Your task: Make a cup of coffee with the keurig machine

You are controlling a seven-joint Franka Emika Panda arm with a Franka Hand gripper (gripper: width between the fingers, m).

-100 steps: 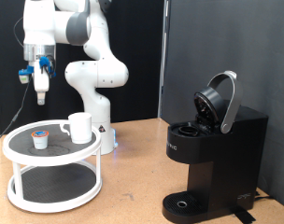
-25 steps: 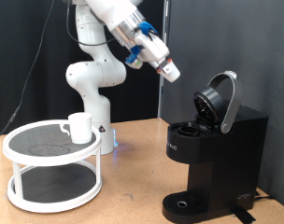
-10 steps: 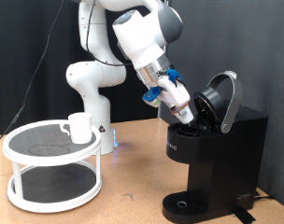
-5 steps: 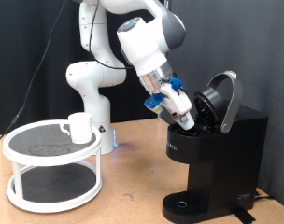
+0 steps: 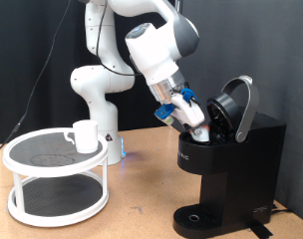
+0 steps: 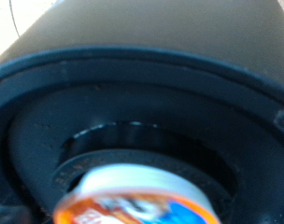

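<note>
The black keurig machine (image 5: 234, 164) stands at the exterior view's right with its rounded lid (image 5: 237, 108) hinged up. My gripper (image 5: 202, 128) reaches down at a slant into the open top, just in front of the lid. In the wrist view a small white pod with a colourful lid (image 6: 140, 200) sits close under the hand, right over the round black pod chamber (image 6: 133, 142); the fingers themselves do not show there. The white cup (image 5: 86, 135) stands upright on the round white two-tier stand (image 5: 54, 157) at the exterior view's left, far from the gripper.
The arm's white base (image 5: 97, 85) stands behind the stand. The machine's round drip tray (image 5: 198, 217) at its foot has nothing on it. A black curtain hangs behind the machine. The wooden table (image 5: 142, 199) lies between the stand and the machine.
The gripper has come from the stand at the left, across and down to the machine's open top. The pod that sat on the stand ten seconds ago is gone from it. In the last half second the gripper sank slightly.
</note>
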